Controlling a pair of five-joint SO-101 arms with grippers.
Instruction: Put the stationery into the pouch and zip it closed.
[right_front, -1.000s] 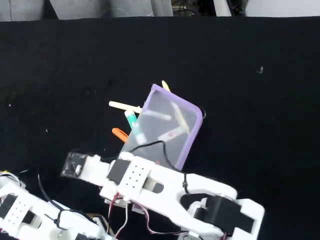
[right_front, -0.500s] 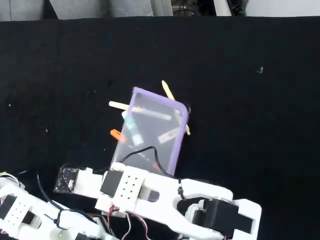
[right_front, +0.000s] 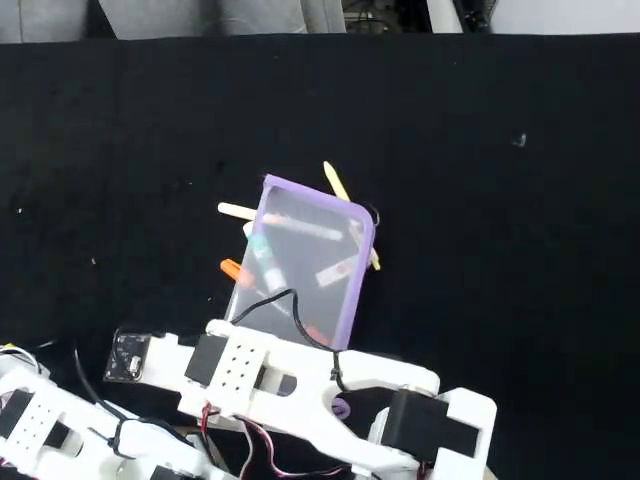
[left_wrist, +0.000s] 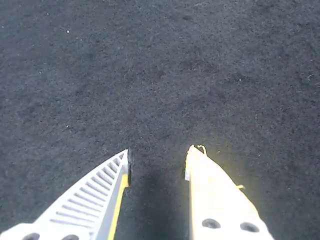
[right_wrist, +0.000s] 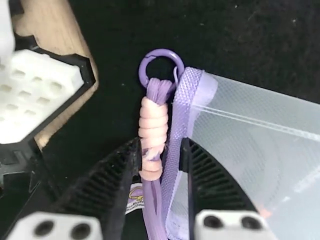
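A translucent pouch (right_front: 305, 265) with a purple edge lies mid-table. Pens and sticks show through it. A yellow stick (right_front: 335, 182), a cream stick (right_front: 237, 211) and an orange pen (right_front: 232, 268) poke out past its edges. My right arm (right_front: 300, 385) lies across the pouch's near corner. In the right wrist view my right gripper (right_wrist: 160, 150) is part open around the pouch's purple edge (right_wrist: 175, 135), together with its pink-and-purple pull cord (right_wrist: 151, 135). My left gripper (left_wrist: 157, 162) hangs open over bare black cloth.
Black cloth (right_front: 500, 230) covers the table, with free room to the right and at the back. The left arm sits at the near left corner. A wooden table edge (right_wrist: 55, 40) and a white arm part (right_wrist: 30, 95) lie close to the right gripper.
The right arm has moved only a little. The pouch has turned and shifted left, and the loose pens barely moved.
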